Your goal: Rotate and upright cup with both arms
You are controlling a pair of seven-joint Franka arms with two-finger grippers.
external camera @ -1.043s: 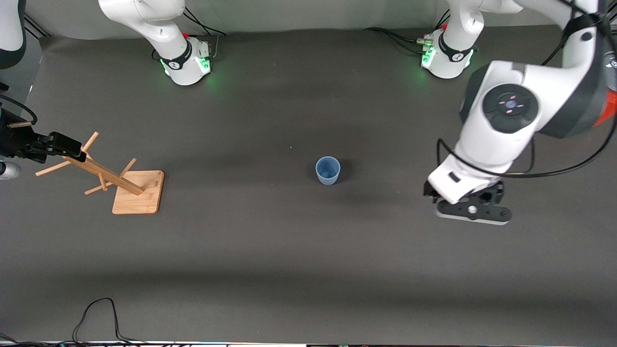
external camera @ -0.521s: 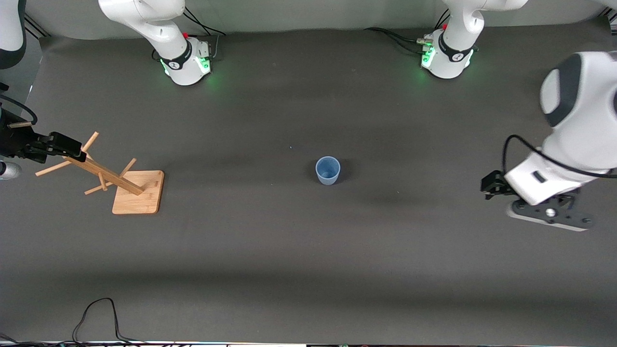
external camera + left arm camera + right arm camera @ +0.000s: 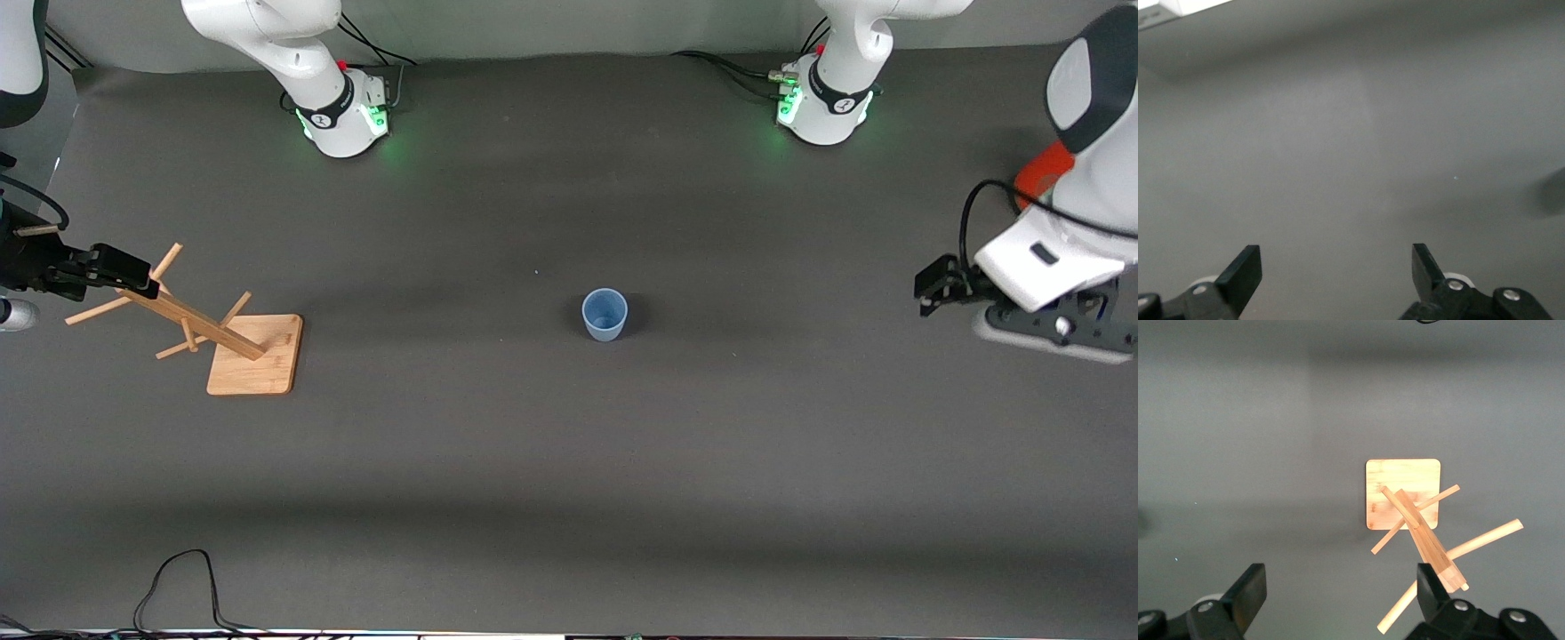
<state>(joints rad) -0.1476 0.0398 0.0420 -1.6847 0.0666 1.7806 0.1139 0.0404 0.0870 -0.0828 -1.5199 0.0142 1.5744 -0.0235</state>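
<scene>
Left gripper [image 3: 1337, 273] pulled away from upright cup [image 3: 605, 315], open over bare table; right gripper [image 3: 1340, 597] open above wooden rack [image 3: 1418, 527].

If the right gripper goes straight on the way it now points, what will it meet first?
Probably the wooden rack: the right gripper, open, points down with the rack's post just below its fingers; depth is unclear.

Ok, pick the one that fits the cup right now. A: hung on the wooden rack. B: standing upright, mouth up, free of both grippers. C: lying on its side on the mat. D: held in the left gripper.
B: the cup stands mouth up on the mat, while the left gripper is open over bare mat and the right gripper is open above the wooden rack.
</scene>
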